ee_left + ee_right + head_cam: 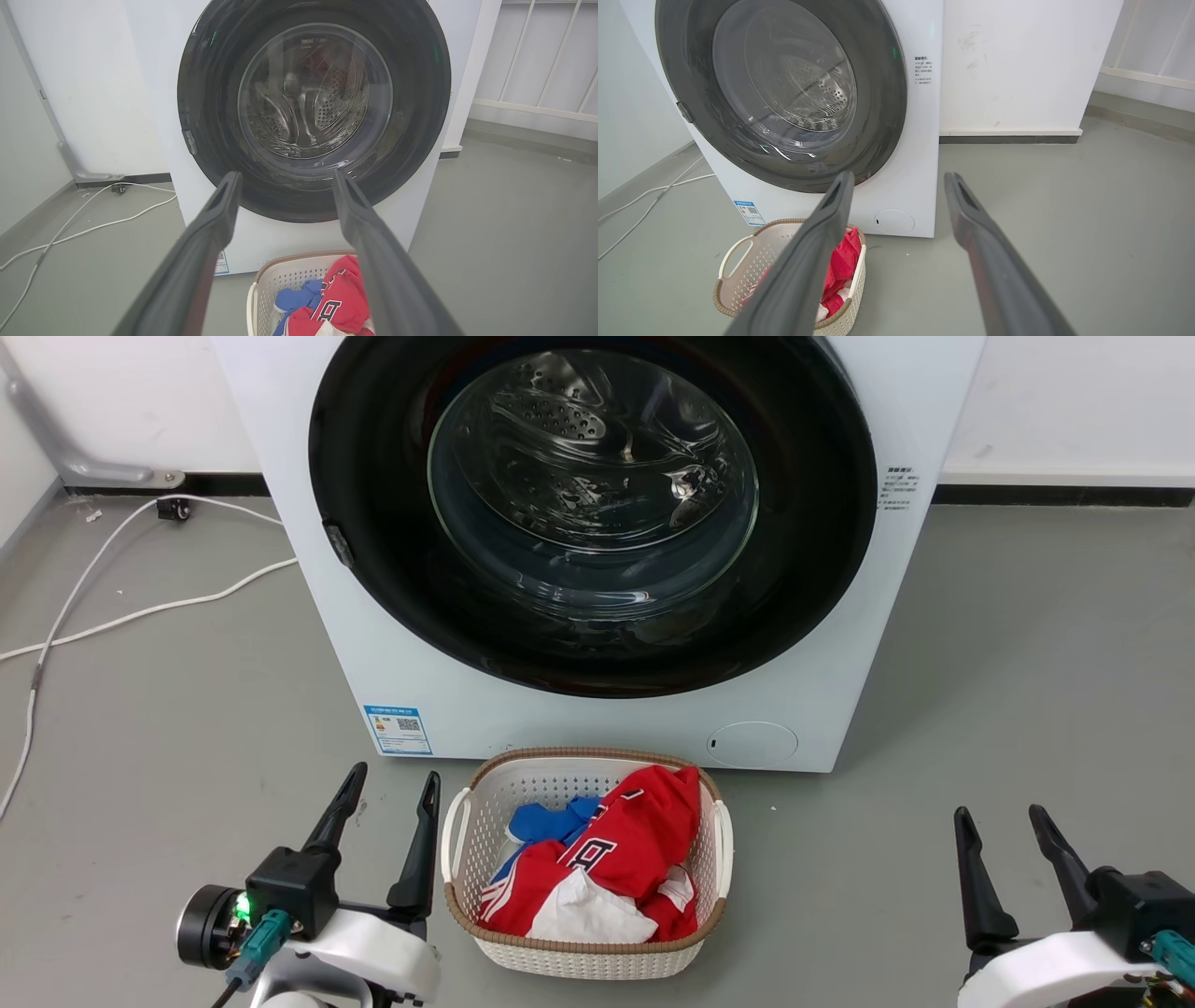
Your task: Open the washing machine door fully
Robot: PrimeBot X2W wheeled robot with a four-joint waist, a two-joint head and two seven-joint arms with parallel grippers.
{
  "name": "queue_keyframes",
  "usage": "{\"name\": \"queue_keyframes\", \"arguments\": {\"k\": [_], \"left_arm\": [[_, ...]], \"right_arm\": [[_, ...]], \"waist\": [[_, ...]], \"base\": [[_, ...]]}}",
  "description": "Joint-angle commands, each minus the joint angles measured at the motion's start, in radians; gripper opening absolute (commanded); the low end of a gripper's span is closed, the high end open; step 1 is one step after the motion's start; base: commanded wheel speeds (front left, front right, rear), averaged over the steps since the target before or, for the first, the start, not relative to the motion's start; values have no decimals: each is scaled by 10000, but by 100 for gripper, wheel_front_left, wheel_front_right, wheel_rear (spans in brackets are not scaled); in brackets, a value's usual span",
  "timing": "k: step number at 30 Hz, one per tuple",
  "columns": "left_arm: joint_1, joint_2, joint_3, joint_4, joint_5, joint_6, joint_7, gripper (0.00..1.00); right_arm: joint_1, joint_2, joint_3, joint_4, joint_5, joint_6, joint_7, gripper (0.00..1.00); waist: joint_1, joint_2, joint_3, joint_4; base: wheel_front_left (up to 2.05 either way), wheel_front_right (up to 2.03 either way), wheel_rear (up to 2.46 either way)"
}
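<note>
Head view: the top edge cuts off the washing machine door (594, 523). Print on the label (899, 490) at upper right and on the blue sticker (398, 729) at lower left is too small to read.

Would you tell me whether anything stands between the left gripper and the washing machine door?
Nothing visible does. Open space lies between the left gripper and the washing machine door; the laundry basket sits to the gripper's right, below the door.
</note>
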Motion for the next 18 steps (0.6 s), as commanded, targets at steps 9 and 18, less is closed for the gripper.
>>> {"name": "queue_keyframes", "arguments": {"k": [9,18], "left_arm": [[-100,-111,68,288,475,-168,-221,100],[-154,-222,202,601,302,-244,-245,100]], "right_arm": [[97,24,101,101,-500,11,-230,100],[20,24,99,277,-180,11,-306,100]], "waist": [[0,0,-12,7],[0,0,-43,4]], "base": [[0,0,0],[0,0,0]]}}
